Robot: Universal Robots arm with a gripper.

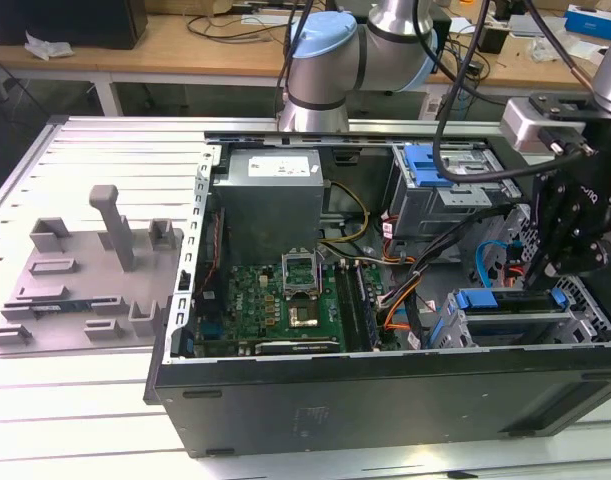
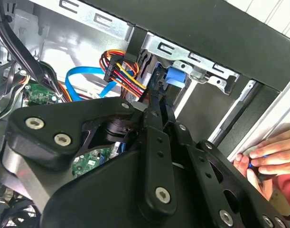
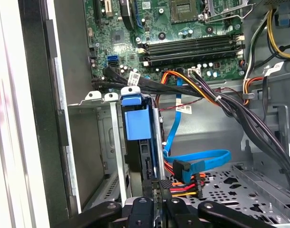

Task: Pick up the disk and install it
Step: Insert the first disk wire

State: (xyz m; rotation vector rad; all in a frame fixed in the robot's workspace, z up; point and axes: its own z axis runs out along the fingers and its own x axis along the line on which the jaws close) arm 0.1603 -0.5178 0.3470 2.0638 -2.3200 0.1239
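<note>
My arm [image 1: 325, 60] reaches over the open computer case [image 1: 385, 400] on the table [image 1: 85, 420]. My wrist is bent down, so my pincer [image 1: 533, 268] points almost straight down into the corner of the case. The disk [image 3: 136, 126] lies right at my pincer's tips, in its blue frame, inside the metal drive cage [image 3: 111, 142]. Its blue tab faces up. In both wrist views my pincer meets the near edge of the disk, but I cannot tell whether it grips the disk or only rests against it. A blue cable [image 3: 201, 156] and a bunch of coloured wires [image 3: 187, 187] loop just beside my pincer. Beyond the disk lies the green circuit board [image 3: 182, 28]. In the second wrist view a person's hands hold a small thing outside the case.
</note>
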